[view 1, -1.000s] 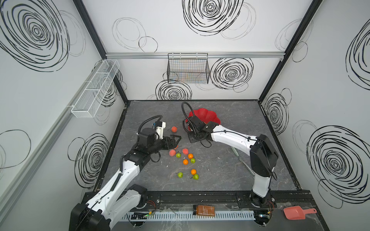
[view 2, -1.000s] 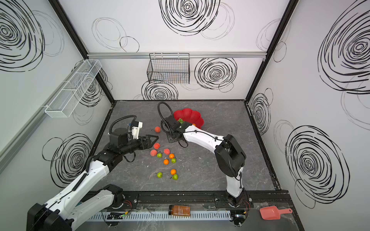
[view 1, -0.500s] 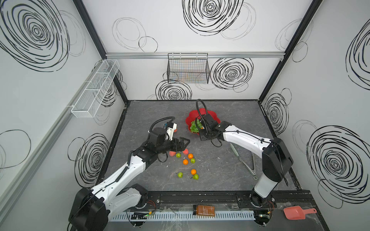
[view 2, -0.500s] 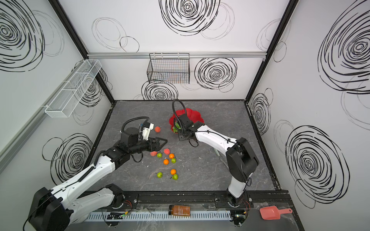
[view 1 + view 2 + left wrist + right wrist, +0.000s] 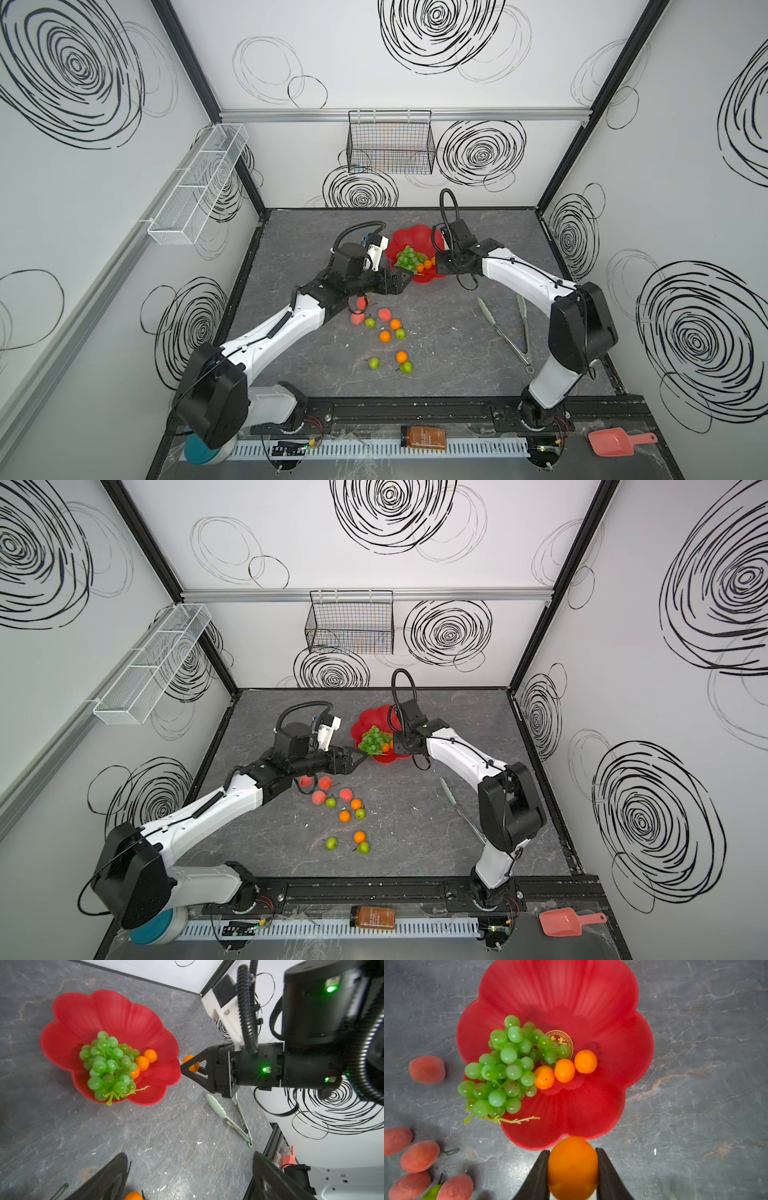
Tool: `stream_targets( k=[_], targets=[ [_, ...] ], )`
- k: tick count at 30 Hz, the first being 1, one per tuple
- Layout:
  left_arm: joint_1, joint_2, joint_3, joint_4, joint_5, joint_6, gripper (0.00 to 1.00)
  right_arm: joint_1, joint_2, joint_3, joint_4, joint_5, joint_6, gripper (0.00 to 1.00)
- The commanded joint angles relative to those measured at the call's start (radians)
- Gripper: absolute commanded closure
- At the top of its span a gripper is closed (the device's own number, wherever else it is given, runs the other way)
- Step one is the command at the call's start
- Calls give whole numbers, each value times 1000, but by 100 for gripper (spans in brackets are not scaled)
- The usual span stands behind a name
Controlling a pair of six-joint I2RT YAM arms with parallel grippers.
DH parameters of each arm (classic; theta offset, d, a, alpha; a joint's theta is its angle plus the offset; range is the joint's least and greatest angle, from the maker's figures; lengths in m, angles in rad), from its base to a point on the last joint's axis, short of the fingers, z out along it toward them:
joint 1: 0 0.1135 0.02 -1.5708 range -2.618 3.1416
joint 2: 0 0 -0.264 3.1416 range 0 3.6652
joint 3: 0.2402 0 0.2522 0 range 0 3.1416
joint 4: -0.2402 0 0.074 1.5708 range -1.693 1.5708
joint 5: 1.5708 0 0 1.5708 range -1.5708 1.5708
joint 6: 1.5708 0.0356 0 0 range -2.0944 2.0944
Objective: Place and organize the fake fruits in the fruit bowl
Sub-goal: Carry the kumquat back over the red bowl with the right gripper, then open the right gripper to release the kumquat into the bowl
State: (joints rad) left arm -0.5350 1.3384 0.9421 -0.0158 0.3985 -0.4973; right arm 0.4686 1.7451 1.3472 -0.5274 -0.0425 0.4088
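Jaws of the right gripper point(image 5: 572, 1152) are clenching one orange point(image 5: 572, 1169) between them, and this fruit is hanging just beside the rim of the fruit bowl point(image 5: 571, 991), at about 3 o'clock of the bowl in both top views. Jaws of the left gripper point(image 5: 403, 281) are standing wide apart and are grasping nothing; this gripper is hovering near the bowl at about 7 o'clock of it. Seen from above, the red bowl is sitting on the grey table point(image 5: 457, 374) at 12 o'clock from the table's middle. Inside it a bunch of green grapes point(image 5: 504, 1068) is lying, its stem reaching over the rim, and three oranges point(image 5: 564, 1070) are resting in a row, touching each other, at 3 o'clock of the grapes. Outside the bowl, at about 6 to 7 o'clock of it, peaches point(image 5: 384, 313), green apples point(image 5: 370, 322) and loose oranges point(image 5: 385, 336) are lying on the table. Pale-green tongs point(image 5: 505, 328) are lying open at about 4 o'clock of the bowl.
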Motion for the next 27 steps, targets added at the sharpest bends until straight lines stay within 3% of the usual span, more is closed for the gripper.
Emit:
stream_targets(
  k=[1,14,27],
  targets=[
    [5,52,64,31,-2,56,4,-29,76,51,5,-33,-23,67],
    [73,118,86,-1,75,65,4,-40,302,206,-9,-54,-52,67],
    [86,109,69,-5,75,65,4,-42,346,213,-5,-66,-59,58]
  ],
)
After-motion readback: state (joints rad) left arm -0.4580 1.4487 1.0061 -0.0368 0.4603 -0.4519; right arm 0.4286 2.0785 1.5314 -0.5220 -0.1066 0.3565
